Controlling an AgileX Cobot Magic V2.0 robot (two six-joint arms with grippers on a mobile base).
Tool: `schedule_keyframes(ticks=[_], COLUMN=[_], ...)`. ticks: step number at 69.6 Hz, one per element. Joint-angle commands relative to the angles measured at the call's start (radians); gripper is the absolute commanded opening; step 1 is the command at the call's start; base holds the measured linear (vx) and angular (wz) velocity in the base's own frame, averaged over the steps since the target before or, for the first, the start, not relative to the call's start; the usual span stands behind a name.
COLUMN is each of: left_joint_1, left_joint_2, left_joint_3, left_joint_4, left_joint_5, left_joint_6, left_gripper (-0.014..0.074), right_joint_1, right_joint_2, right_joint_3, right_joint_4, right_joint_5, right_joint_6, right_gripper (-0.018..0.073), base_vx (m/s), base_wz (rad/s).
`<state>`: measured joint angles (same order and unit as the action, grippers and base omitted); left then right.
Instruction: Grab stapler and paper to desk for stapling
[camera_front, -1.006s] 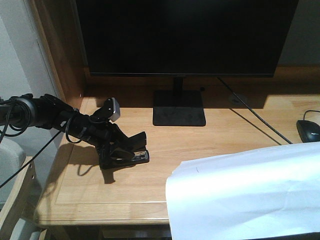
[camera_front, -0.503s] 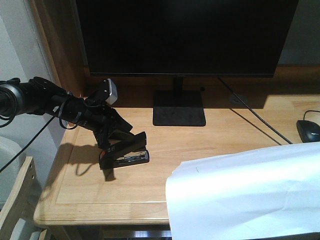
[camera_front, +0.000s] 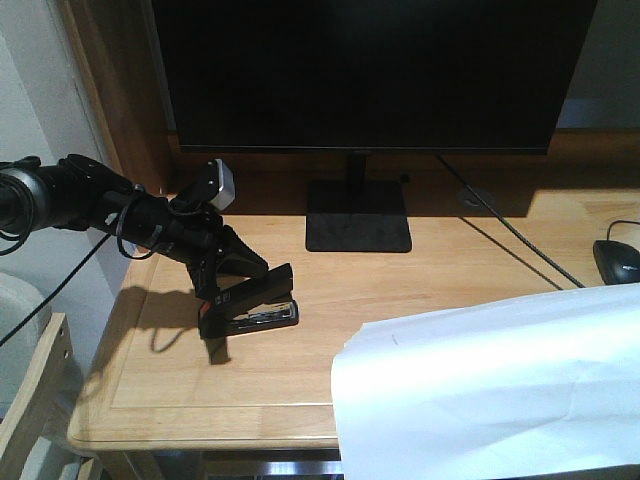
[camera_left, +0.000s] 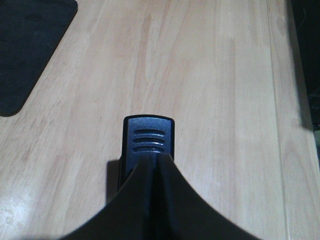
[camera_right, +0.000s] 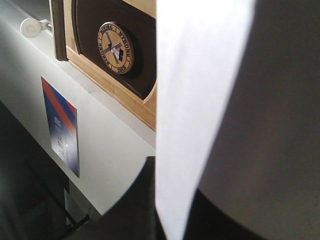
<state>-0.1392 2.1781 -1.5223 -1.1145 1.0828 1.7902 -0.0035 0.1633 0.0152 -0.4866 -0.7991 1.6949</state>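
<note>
The black stapler is on the left part of the light wood desk. My left gripper is shut empty just above it. In the left wrist view the stapler's ribbed end pokes out beyond the closed left gripper above the desk planks. The white paper hangs over the desk's front right, hiding the right arm. In the right wrist view the paper stands edge-on, pinched in my right gripper.
A black monitor on a flat base stands at the back, its base also in the left wrist view. A black mouse and a cable lie at the right. A wooden wall panel borders the left side.
My left arm has lifted. The stapler stays in nearly the same spot, and the paper has not moved.
</note>
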Motion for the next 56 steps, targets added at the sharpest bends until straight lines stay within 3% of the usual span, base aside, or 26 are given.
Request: schedule_keyframes(ticks=[1, 56], left_joint_1=[-0.002, -0.002], left_joint_2=[-0.063, -0.063], left_joint_3=[-0.027, -0.027], left_joint_4=[-0.059, -0.06], left_joint_5=[0.029, 0.029], left_joint_6=[-0.009, -0.009], left_gripper=[-0.0008, -0.0007], right_joint_1=[-0.005, -0.005], right_joint_2=[0.01, 0.01], right_joint_3=[-0.03, -0.03], right_joint_4=[0.013, 0.013], right_joint_5=[-0.053, -0.052], right_joint_6=[-0.008, -0.008], right_gripper=[-0.0002, -0.0002], base_vx=[0.0, 0.0], base_wz=[0.0, 0.0])
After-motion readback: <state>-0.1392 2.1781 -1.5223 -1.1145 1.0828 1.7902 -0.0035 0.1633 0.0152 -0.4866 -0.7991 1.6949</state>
